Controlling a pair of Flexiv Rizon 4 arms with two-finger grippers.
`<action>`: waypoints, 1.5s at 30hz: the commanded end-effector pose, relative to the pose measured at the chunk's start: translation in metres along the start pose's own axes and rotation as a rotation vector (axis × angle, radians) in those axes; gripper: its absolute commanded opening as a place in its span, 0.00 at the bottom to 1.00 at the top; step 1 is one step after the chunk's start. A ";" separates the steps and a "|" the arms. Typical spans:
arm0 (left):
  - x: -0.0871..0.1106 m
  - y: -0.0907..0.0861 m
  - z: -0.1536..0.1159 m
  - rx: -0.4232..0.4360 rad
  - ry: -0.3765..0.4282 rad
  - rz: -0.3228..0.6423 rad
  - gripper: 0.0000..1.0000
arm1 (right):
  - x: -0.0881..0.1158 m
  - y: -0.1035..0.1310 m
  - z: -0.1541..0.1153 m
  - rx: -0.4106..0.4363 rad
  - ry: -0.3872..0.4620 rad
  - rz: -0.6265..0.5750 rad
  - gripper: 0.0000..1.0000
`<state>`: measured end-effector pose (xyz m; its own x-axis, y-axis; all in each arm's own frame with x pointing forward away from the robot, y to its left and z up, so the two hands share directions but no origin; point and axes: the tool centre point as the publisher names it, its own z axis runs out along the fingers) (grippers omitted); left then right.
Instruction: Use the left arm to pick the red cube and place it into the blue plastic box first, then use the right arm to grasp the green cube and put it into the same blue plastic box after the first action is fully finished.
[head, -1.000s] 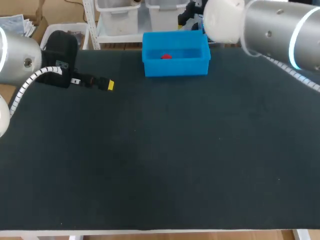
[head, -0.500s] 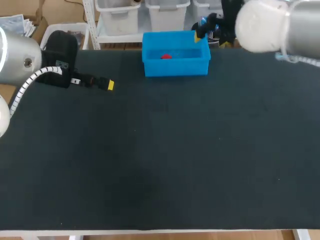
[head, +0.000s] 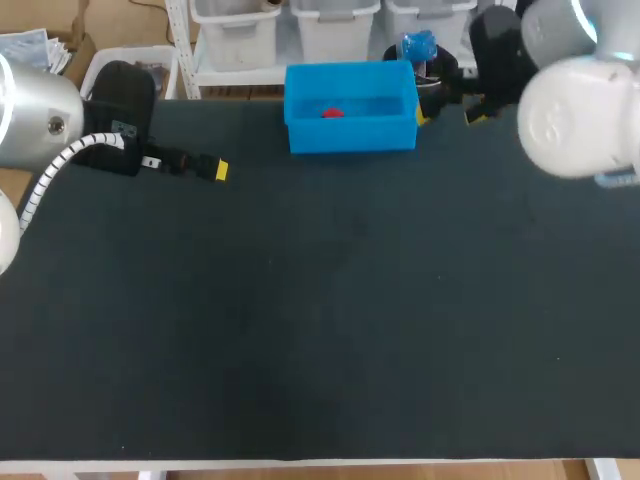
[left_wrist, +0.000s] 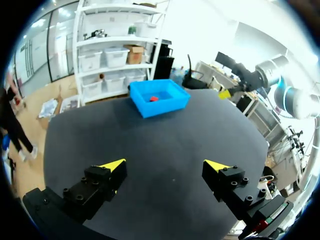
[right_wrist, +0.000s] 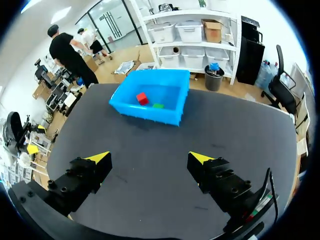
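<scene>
Standing spread and empty, the right gripper (right_wrist: 149, 159) shows its two yellow-tipped fingers well apart, with nothing between them. Ahead of it, across a stretch of dark table (right_wrist: 165, 145), sits the blue plastic box (right_wrist: 145, 112). Inside the box lie the red cube (right_wrist: 142, 98) and the green cube (right_wrist: 158, 105), just beside each other on its floor, both well clear of the fingers. The head view places this gripper near the box's right end, at the table's far edge.

The left gripper (left_wrist: 165, 167) is likewise spread wide and holds nothing. From its wrist view the box lies well ahead of the fingers, with the red cube visible within. The head view places it near the table's far left side, well apart from the box.
</scene>
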<state>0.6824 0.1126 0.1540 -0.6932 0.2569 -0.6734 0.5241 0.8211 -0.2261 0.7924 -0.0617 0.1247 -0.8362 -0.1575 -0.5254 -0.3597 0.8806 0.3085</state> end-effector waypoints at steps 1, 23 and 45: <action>0.001 0.002 0.000 0.008 -0.003 0.002 1.00 | 0.035 -0.002 -0.008 0.006 -0.175 0.005 1.00; 0.001 0.002 0.000 0.008 -0.003 0.002 1.00 | 0.012 0.012 -0.005 0.013 -0.159 -0.052 1.00; 0.001 0.002 0.000 0.008 -0.003 0.002 1.00 | 0.014 0.016 -0.027 0.032 -0.114 -0.103 1.00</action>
<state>0.6824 0.1125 0.1540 -0.6932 0.2570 -0.6734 0.5241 0.8211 -0.2261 0.7719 -0.0603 0.1379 -0.7413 -0.1967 -0.6418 -0.4302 0.8731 0.2294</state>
